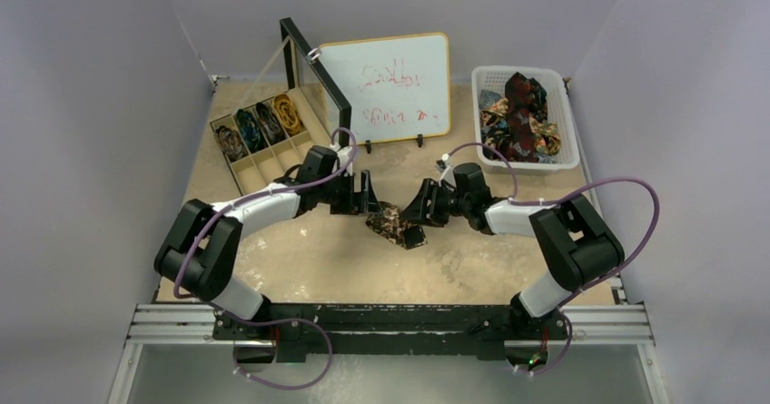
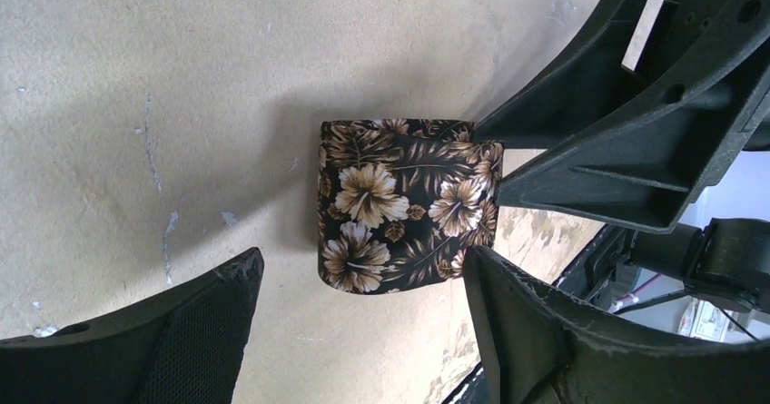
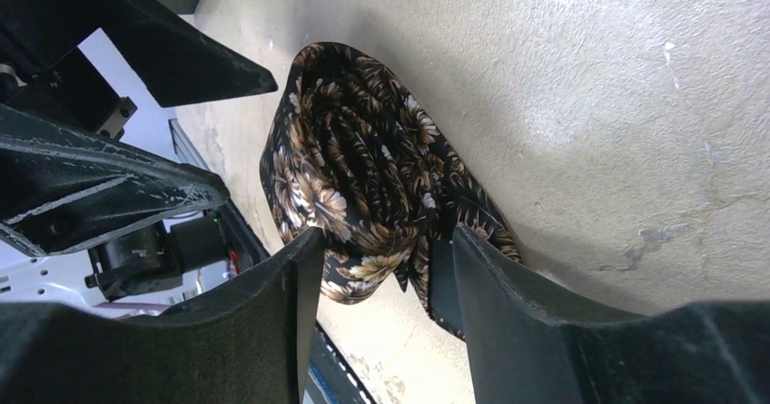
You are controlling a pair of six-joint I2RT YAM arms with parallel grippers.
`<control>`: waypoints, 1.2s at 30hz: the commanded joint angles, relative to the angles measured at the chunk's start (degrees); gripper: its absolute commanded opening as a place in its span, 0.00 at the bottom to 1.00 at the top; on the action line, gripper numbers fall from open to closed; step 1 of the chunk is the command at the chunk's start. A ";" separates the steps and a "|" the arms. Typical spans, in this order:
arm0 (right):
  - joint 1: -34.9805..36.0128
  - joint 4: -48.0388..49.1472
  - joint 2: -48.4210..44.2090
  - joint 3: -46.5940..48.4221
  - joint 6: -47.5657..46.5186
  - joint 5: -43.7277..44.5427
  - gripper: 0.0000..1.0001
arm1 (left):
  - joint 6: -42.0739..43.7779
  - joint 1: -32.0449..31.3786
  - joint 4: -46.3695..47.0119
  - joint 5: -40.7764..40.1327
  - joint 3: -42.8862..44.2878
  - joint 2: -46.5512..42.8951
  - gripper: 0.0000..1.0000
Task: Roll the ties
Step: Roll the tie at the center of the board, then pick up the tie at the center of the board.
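Sandy tabletop (image 1: 300,259) first: near its middle one floral tie (image 2: 399,204) lies almost fully coiled, the right gripper (image 3: 381,241) part open at the roll, the left gripper (image 2: 363,257) spread wide beside it. Farther back, the divided box (image 1: 238,172) holds four finished rolls (image 1: 259,123), and the white basket (image 1: 567,150) has many loose ties (image 1: 519,113) left to roll

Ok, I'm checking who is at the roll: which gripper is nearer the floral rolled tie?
Right. The right gripper has its fingers part open at the rolled tie; the left gripper stands open, fingertips just short of it.
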 commanded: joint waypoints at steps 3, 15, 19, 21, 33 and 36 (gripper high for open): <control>0.13 -1.62 -4.59 1.80 -1.10 -0.74 0.61 | -0.76 0.33 4.05 2.56 -0.42 0.72 0.79; 0.83 0.14 1.65 0.50 -1.87 -0.69 0.53 | -1.92 0.35 7.89 3.94 -1.80 2.50 0.78; 0.83 0.60 3.22 -0.74 -2.74 -0.10 0.45 | -2.09 0.31 8.90 4.70 -2.22 3.06 0.78; 0.83 1.41 3.50 -1.43 -2.76 -0.17 0.42 | -2.33 0.31 9.31 5.12 -2.48 3.38 0.78; 0.83 2.11 2.88 -2.21 -3.60 -1.28 0.42 | -7.07 0.32 16.35 10.53 -5.36 5.34 0.78; 0.83 1.49 1.66 -2.06 -3.99 -1.88 0.48 | -8.73 0.32 18.38 11.06 -6.20 6.27 0.76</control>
